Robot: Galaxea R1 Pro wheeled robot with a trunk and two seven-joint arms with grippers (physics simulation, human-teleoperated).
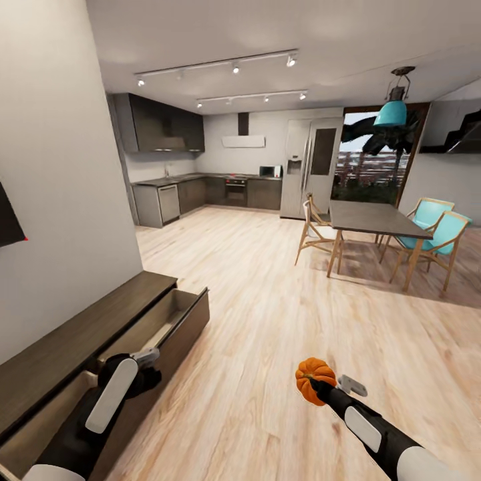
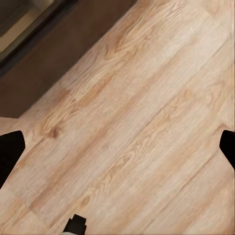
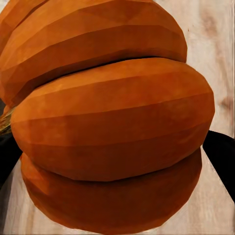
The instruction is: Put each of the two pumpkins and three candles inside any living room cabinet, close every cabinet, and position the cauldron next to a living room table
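Head view: at the lower left of the frame the long, low, dark-brown wooden cabinet [image 1: 73,334] stands against the wall with a pale-lined drawer [image 1: 170,317] pulled out. The left gripper [image 1: 148,361] hangs just beside that drawer; the right gripper [image 1: 321,387], at lower centre-right, holds a small bright-orange ribbed pumpkin [image 1: 314,377] above the light plank floor [image 1: 267,300]. A dining table [image 1: 374,219] with chairs stands at the right.

Left wrist view: the jaws are spread wide, released, over floor planks, the cabinet's dark front at the upper left.

Right wrist view: the jaws are clenched on the pumpkin [image 3: 112,122].
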